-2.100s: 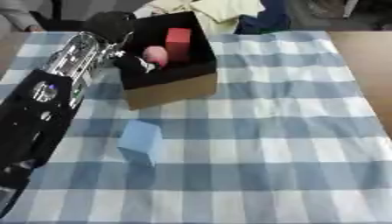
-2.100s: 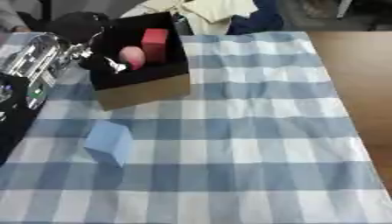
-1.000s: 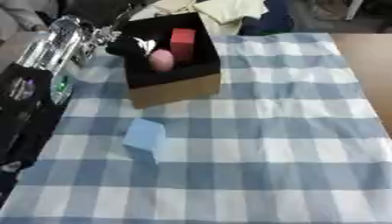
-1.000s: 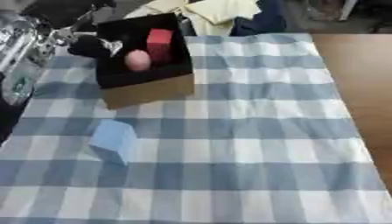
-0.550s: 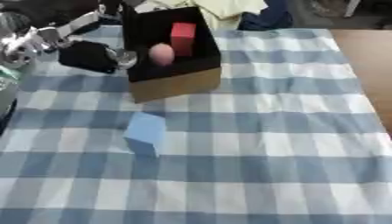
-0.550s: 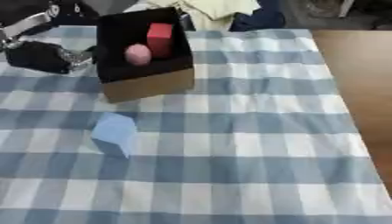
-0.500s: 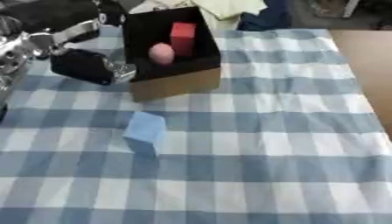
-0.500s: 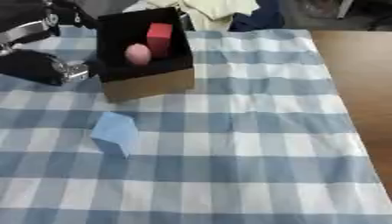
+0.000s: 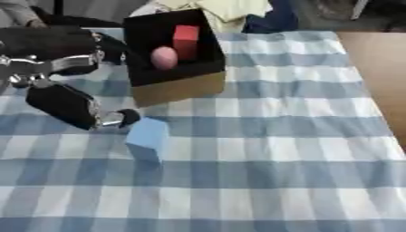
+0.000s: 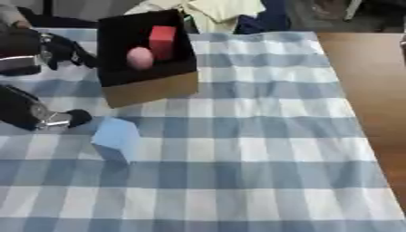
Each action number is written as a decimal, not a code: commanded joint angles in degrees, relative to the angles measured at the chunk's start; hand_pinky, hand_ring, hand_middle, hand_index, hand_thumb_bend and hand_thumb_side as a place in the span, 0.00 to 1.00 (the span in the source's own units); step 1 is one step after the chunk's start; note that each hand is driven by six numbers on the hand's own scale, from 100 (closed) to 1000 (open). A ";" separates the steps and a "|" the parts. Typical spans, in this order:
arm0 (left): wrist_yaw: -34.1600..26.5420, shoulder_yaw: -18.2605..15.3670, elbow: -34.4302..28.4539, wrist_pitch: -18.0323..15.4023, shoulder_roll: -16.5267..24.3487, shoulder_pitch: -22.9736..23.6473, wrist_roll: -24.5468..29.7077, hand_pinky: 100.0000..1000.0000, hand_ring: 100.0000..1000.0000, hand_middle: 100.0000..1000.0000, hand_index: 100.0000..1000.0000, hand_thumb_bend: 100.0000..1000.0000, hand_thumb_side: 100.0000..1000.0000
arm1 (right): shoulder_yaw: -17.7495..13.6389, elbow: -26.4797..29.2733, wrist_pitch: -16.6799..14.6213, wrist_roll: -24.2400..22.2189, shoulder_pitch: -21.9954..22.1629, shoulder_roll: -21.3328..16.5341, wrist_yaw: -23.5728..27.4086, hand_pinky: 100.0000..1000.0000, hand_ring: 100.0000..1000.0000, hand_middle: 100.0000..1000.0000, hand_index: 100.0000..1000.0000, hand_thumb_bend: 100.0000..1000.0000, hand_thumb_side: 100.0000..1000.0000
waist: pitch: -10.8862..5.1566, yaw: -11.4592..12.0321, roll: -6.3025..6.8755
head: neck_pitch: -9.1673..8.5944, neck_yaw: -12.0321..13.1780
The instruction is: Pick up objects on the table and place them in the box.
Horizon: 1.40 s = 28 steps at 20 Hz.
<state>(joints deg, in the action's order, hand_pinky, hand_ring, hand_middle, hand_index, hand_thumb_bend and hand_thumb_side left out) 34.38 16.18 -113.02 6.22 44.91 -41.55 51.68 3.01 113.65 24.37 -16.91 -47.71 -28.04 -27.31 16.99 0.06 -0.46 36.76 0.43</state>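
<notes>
The left hand [image 9: 67, 106], its fingers spread wide, reached for the blue block [image 9: 147, 138], which next needed grasping and lifting to the box [image 9: 176, 86].

Checked cloth [image 9: 262, 149] over a wooden table [image 10: 357, 68] — clothes [image 9: 230, 9] behind.

1. Box [image 9: 171, 86]: 1, cardboard with a black inside, open at the top.
2. Red block [image 9: 186, 36]: 1, inside the box.
3. Pink ball [image 9: 164, 57]: 1, inside the box, beside the red block.
4. Light blue block [image 9: 147, 138]: 1, on the checked cloth [image 9: 269, 149].
5. Checked cloth: 1, blue and white, over the table [image 9: 380, 77].
6. Robot hand [image 9: 67, 106]: 1 showing, at the left.
</notes>
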 commanded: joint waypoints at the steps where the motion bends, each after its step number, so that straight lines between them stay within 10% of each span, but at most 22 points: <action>1: -0.93 0.81 -0.52 -0.85 2.56 0.07 0.29 0.69 0.84 0.83 0.98 0.40 0.66 | -0.68 0.94 -0.03 0.25 -0.55 -0.90 0.33 0.91 0.86 0.80 0.95 0.00 1.00 | -1.35 0.06 0.21 | -0.10 -0.17; 28: 9.84 11.39 11.68 -9.34 -1.47 -1.90 0.29 0.76 0.87 0.86 0.98 0.54 0.67 | -0.61 0.94 0.06 -0.01 -0.19 0.37 0.68 0.90 0.86 0.80 0.95 0.00 1.00 | -0.84 -1.16 0.26 | 0.27 0.16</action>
<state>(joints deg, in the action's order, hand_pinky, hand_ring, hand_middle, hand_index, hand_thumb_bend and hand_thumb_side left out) 43.65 27.52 -101.74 -2.31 42.86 -42.42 52.00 2.86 113.65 24.49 -16.89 -47.31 -27.03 -27.02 17.14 -1.10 -0.35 36.76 0.61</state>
